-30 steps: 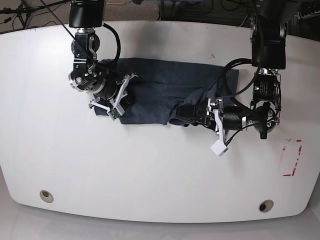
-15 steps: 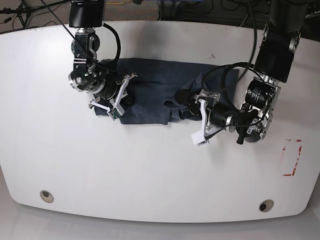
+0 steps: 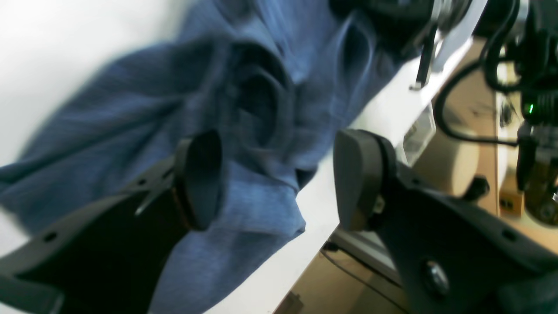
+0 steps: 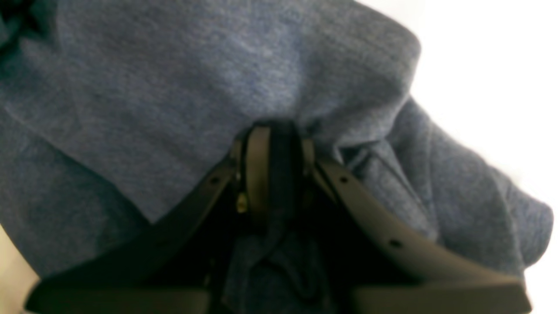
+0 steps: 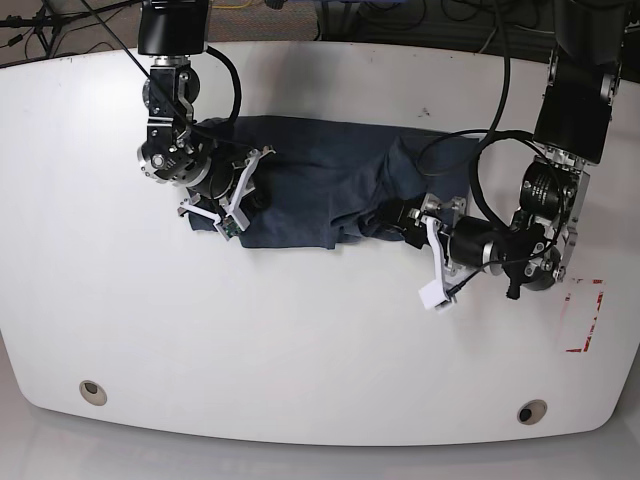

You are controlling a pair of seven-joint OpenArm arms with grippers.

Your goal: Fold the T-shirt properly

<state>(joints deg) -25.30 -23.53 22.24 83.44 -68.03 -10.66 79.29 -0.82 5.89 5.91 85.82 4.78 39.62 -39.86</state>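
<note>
The dark heathered navy-blue cotton T-shirt (image 5: 320, 185) lies bunched on the white table (image 5: 300, 340). At its 9 o'clock edge, the right gripper (image 4: 272, 144) has its jaws pinching a fabric fold. At 3 o'clock, the left gripper (image 3: 279, 179) has its jaws spread, fabric between them.

White table (image 5: 300, 340) takes up most of the view. Red marking (image 5: 586, 315) sits near its right edge, and two round holes (image 5: 92, 391) (image 5: 531, 411) along its front edge.

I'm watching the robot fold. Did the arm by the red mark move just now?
Yes. The left gripper has slid back toward the red mark on the table, away from the T-shirt's middle, where it was half a second ago.
</note>
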